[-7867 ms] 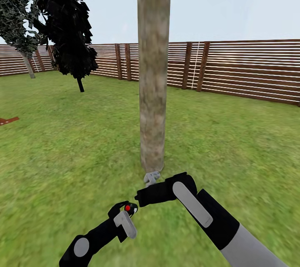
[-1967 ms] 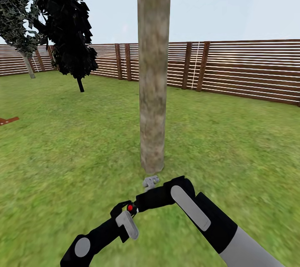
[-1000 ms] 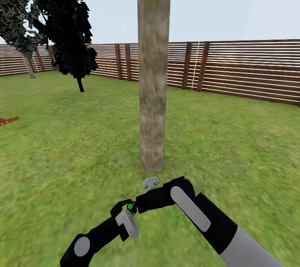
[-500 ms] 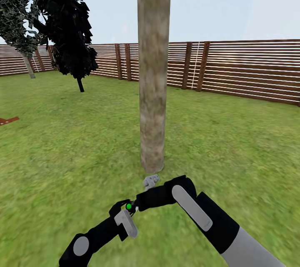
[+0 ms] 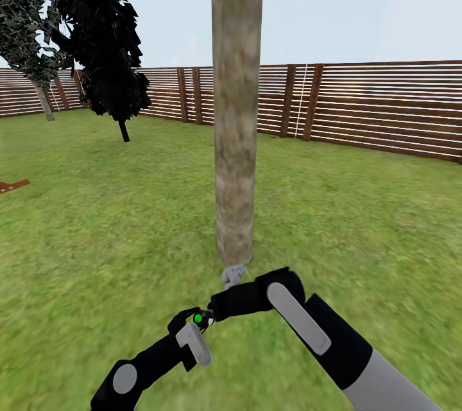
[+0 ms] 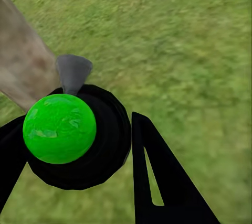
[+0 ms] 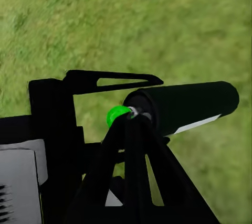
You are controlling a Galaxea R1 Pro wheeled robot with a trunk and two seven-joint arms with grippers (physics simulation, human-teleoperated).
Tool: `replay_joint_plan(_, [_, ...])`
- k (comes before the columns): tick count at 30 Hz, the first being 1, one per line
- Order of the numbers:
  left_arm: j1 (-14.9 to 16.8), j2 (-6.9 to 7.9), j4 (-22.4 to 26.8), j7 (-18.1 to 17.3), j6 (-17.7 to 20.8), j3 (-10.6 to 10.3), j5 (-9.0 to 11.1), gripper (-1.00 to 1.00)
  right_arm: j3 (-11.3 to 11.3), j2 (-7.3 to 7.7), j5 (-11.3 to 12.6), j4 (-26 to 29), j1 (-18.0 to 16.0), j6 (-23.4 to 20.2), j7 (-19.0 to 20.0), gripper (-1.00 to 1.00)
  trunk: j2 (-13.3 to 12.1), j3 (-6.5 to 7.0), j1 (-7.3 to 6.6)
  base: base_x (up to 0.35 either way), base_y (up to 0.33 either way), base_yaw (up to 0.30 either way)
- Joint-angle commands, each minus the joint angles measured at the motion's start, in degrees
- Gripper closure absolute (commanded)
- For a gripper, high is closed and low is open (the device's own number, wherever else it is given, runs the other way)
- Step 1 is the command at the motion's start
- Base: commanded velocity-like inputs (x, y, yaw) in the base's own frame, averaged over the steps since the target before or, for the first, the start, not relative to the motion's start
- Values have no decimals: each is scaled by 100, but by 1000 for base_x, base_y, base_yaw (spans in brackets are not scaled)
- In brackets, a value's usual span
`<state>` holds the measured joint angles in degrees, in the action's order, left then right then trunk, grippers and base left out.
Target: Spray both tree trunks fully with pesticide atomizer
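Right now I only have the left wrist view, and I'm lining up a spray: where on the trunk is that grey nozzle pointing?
Observer: In the head view the nozzle sits just short of the tree trunk, at its foot, low by the grass.
Operator: What carries the bottle?
Observer: The right gripper; the pesticide atomizer lies between its fingers.
Operator: Much trunk above the nozzle?
Observer: Yes, it rises out of the head view's top.

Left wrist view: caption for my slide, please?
Green-lit button on the pesticide atomizer between left gripper fingers, tree trunk beyond.
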<state>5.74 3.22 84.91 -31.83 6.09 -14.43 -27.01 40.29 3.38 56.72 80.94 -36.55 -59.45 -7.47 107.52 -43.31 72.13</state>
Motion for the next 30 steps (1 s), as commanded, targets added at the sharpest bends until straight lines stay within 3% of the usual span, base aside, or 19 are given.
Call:
replay_joint_plan(1, [4, 3, 10, 0, 28, -7, -23, 100, -36, 4, 59, 51, -8, -16, -66, 100, 3, -6, -1, 0, 0, 0])
replay_joint_plan(3, [5, 3, 9, 1, 25, -7, -18, 100, -210, 10, 58, 216, -9, -46, -78, 100, 3, -6, -1, 0, 0, 0])
replay_joint_plan(7, [6, 3, 8, 1, 24, -7, -15, 100, -308, 35, 53, 360, -16, -55, -86, 100, 3, -6, -1, 0, 0, 0])
replay_joint_plan(10, [6, 3, 8, 1, 23, -7, -15, 100, -408, 224, 57, 545, -18, -55, -88, 100, 3, -6, -1, 0, 0, 0])
replay_joint_plan(13, [6, 3, 8, 6, 22, -7, -15, 100, -510, 319, 46, 721, -19, -55, -97, 100, 3, -6, -1, 0, 0, 0])
replay_joint_plan(15, [6, 3, 8, 8, 23, -7, -19, 100, -627, 421, 31, 849, -19, -55, -101, 100, 3, -6, -1, 0, 0, 0])
replay_joint_plan(18, [6, 3, 9, 2, 54, -5, -25, 100, -974, 719, 11, 1026, -27, -55, -131, 100, 3, -6, -1, 0, 0, 0])
replay_joint_plan(19, [8, 3, 7, 4, 81, 2, -31, 100, -1120, 828, 8, 1049, -27, -55, -230, 100, 3, -6, -1, 0, 0, 0])
replay_joint_plan(21, [24, 0, -35, 7, 190, 18, -37, 100, -1403, 998, 6, 1077, -24, -55, -799, 100, 3, -6, -1, 0, 0, 0])
replay_joint_plan(24, [166, 4, -117, -11, 952, 238, -41, 100, -1653, 1095, 3, 1092, -13, -45, -2223, 100, 3, -6, -1, 0, 0, 0])
replay_joint_plan(26, [285, 4, -123, -100, 1651, 500, -34, 100, -1717, 1165, -3, 1091, 63, 294, -2896, 100, 3, -6, -1, 0, 0, 0])
replay_joint_plan(28, [444, 5, -102, -264, 2415, 657, -25, 100, -1728, 1405, -109, 1092, 276, 775, -3196, 100, 3, -6, -1, 0, 0, 0])
replay_joint_plan(30, [665, 1, -84, -382, 3257, 722, -27, 100, -1730, 1613, -498, 1091, 577, 1356, -3314, 100, 3, -6, -1, 0, 0, 0])
